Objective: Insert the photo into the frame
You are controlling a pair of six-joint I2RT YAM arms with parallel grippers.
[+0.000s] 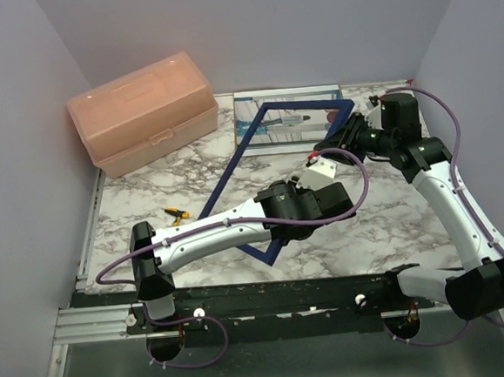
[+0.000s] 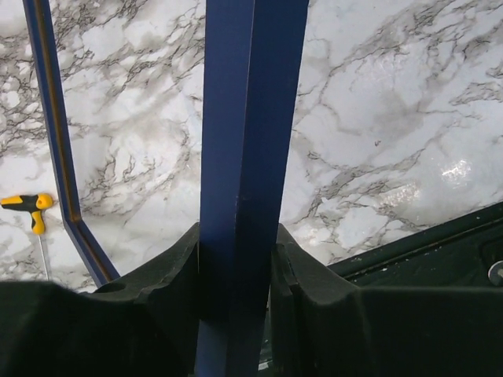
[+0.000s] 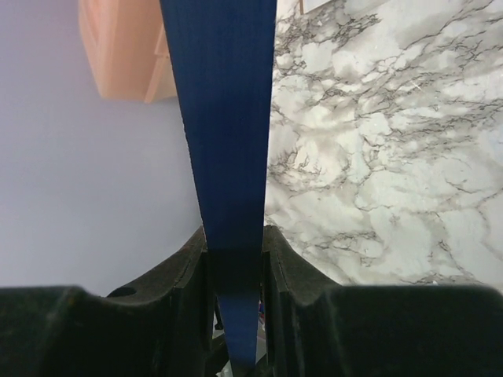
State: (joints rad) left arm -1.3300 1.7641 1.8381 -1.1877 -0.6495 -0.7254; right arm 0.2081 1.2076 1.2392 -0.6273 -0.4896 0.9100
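**Blue Frame Held Up By Both Grippers, Photo Left Flat At The Back**

At the far left of the marble table (image 1: 386, 222), a peach box (image 1: 141, 114) with its lid shut was seen by the wall. A little nearer, a small yellow and black tool (image 1: 177, 214) was laid flat on the table, just beside the left corner of the frame.

The frame (image 1: 231, 162) was shown with its dark blue side up. It was held tipped up above the table like a diamond, with one corner near the arms and its top side raised toward the back. The marble could be seen through its middle. Whether a clear pane was in it could not be told from these views.

The photo (image 1: 286, 123) was not in the frame. It was laid flat at the back of the table, behind the frame, and part of it was seen through the frame's opening. Blue and a bit of red could be made out on it, but the rest was too small to read.

The left gripper (image 1: 313, 162) was closed on the right side rail of the frame, with a black finger pressed on each face of the blue bar. The right gripper (image 1: 334, 140) was clamped on the same rail, just above, nearer the top right corner.
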